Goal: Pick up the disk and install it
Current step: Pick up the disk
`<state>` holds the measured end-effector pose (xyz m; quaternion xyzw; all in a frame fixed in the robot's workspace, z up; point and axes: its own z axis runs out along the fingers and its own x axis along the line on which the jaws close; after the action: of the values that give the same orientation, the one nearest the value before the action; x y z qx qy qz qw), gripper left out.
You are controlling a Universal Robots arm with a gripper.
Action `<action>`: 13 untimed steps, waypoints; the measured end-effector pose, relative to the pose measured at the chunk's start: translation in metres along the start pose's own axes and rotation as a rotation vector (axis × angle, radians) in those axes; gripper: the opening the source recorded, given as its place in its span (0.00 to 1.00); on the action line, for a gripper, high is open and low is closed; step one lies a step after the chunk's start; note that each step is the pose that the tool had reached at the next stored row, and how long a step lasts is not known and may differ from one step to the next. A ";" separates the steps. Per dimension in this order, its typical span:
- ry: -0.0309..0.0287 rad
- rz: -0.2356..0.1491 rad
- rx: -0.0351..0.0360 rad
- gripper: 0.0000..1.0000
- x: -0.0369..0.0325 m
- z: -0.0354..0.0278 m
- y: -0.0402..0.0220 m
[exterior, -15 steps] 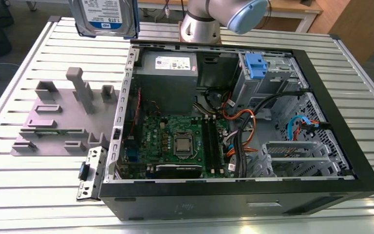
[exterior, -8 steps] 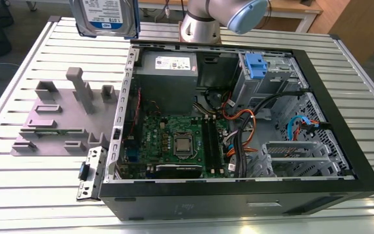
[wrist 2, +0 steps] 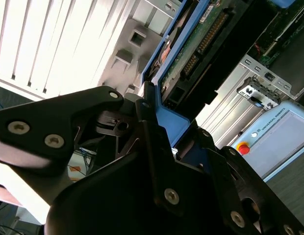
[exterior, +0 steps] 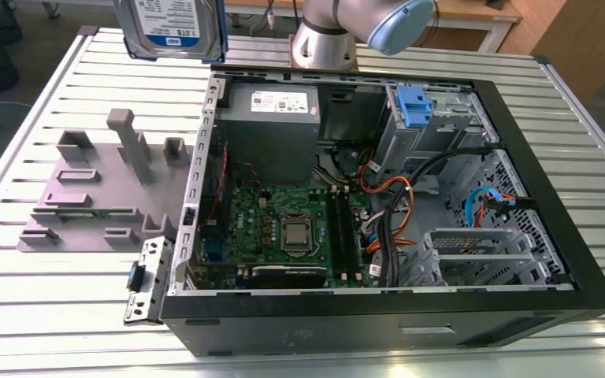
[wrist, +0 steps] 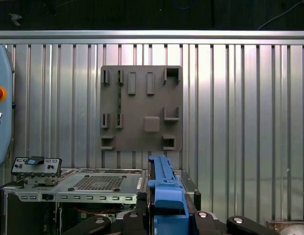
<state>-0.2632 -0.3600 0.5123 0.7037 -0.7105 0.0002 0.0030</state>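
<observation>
"Silver disk [exterior: 169,25] with the blue frame: where is it?"

"Up in the air, over the table [exterior: 29,299], near the grey tray and the open computer case's left end, towards the exterior view's left."

"And the claw [wrist: 166,208]?"

"Clenched on the disk's blue frame, as the first wrist view shows."

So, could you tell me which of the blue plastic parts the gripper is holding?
The blue frame around the labelled disk, clamped in the gripper above the table. The other blue bracket sits inside the case, unlabelled.
</observation>
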 end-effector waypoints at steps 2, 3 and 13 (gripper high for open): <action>0.0000 0.000 0.0001 0.37 0.0000 0.0000 -0.0001; -0.0001 0.000 0.0001 0.37 0.0000 0.0000 -0.0001; 0.0001 0.000 -0.0008 0.37 -0.0001 0.0002 -0.0143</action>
<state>-0.2489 -0.3600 0.5120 0.7037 -0.7105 0.0000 0.0033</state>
